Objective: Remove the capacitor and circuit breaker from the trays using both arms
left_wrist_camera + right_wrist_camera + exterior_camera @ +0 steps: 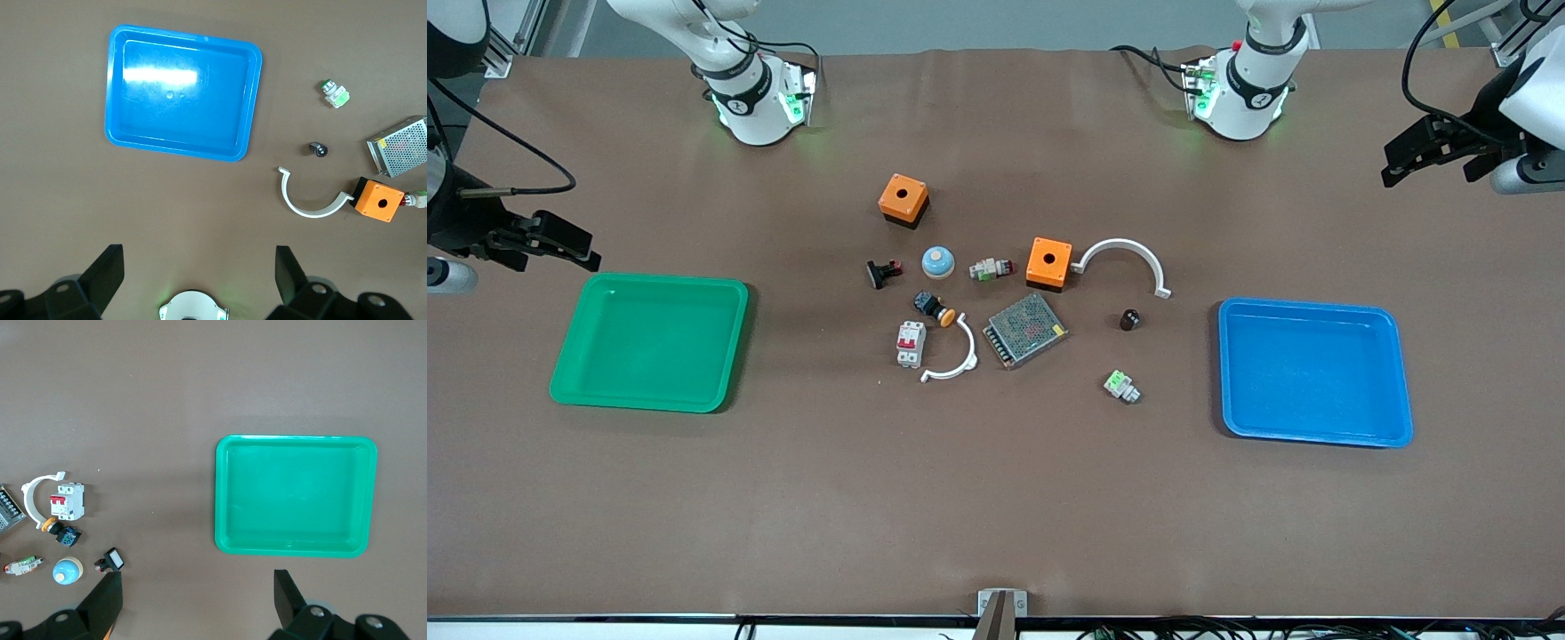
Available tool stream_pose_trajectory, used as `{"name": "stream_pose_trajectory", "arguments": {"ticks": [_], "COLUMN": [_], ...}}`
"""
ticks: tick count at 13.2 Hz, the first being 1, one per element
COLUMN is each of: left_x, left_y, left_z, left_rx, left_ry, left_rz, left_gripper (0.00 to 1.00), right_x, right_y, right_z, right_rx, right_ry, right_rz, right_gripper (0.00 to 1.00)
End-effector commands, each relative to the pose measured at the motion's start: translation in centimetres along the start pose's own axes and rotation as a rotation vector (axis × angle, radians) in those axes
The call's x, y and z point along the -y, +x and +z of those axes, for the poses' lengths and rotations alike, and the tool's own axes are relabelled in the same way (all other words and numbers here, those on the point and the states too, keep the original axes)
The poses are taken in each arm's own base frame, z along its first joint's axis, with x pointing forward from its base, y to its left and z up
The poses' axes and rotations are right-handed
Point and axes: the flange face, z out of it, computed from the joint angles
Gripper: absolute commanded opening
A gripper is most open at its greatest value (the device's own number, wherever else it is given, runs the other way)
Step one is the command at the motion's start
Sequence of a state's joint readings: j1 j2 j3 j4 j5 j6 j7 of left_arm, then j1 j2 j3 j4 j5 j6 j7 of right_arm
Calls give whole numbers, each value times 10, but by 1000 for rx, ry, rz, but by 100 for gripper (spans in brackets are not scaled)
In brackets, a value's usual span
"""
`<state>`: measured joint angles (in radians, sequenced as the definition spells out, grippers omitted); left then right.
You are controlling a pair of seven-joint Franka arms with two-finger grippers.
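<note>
Brown mat covers the whole table. Left gripper (1423, 160) hangs open and empty above the left arm's end, over bare mat just farther from the front camera than the blue tray (1396, 378); right gripper (560, 244) likewise, wide open, holding nothing, by the green tray (574, 369) (both trays empty). Parts cluster mid-table. Capacitor (1129, 319): stubby black cylinder, alone between the mesh box (1025, 330) and blue tray. Breaker (910, 343): white block, red lever, touching a white curved bracket (953, 360), near the orange-capped button (935, 308).
</note>
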<state>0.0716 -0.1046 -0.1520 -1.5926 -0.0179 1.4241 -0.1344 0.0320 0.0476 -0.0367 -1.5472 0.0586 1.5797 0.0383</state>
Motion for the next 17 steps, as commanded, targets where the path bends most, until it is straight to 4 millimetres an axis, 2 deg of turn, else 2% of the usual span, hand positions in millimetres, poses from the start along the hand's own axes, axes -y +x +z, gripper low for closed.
{"name": "stream_pose_trajectory", "arguments": {"ticks": [1, 9, 17], "left_x": [0, -7, -7], "left_y": [1, 9, 5], "left_z": [-1, 10, 4], "left_rx": [-7, 7, -5], "left_ry": [-16, -11, -5], "left_rz": [5, 22, 25], "left_gripper": [100, 100, 100], "right_x": [-1, -1, -4], "right_y": [-3, -7, -7], "right_z": [-9, -10, -13], "right_rx": [2, 18, 5], "right_ry": [-7, -8, -45], "right_rz": [-4, -6, -8], "right_gripper": [100, 100, 100]}}
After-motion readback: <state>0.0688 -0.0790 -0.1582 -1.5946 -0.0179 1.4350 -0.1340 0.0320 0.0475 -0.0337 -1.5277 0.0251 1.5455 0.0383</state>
